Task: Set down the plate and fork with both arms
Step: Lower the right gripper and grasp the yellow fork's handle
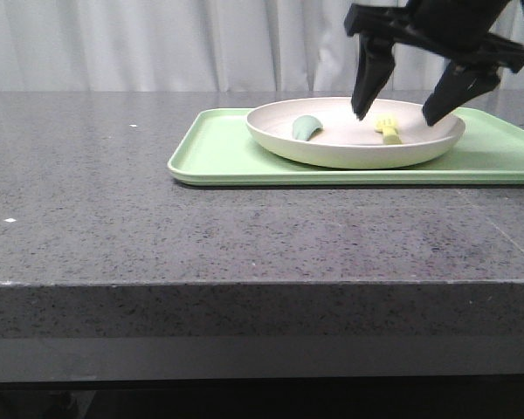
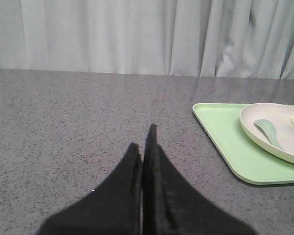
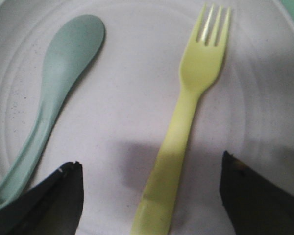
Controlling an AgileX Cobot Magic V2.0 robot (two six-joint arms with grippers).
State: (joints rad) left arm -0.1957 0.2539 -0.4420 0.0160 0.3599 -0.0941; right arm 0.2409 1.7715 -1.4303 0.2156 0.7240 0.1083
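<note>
1. While the left arm's fingers (image 2: 143, 147) sit pressed together over bare table (image 1: 87, 175), grasping nothing, the right arm's fingers (image 1: 400, 109) hang spread wide above the plate (image 1: 279, 138).
2. The plate rests on a light green tray (image 1: 214, 153), which lies flat on the table at about 2 o'clock from the table's middle in the front view.
3. The fork (image 1: 388, 129) lies flat inside the plate, toward its 3 o'clock side, between the two right fingertips but apart from both.
4. In the right wrist view the fork (image 3: 186, 122) lies free on the plate's floor, with the dark fingertips (image 3: 255, 191) on either side of its handle and not touching it.
5. A muted green spoon (image 1: 306, 127) lies in the same plate at its 9 o'clock side, near the fork but not touching it.
6. A pale curtain (image 1: 157, 44) hangs behind the table at 12 o'clock.
</note>
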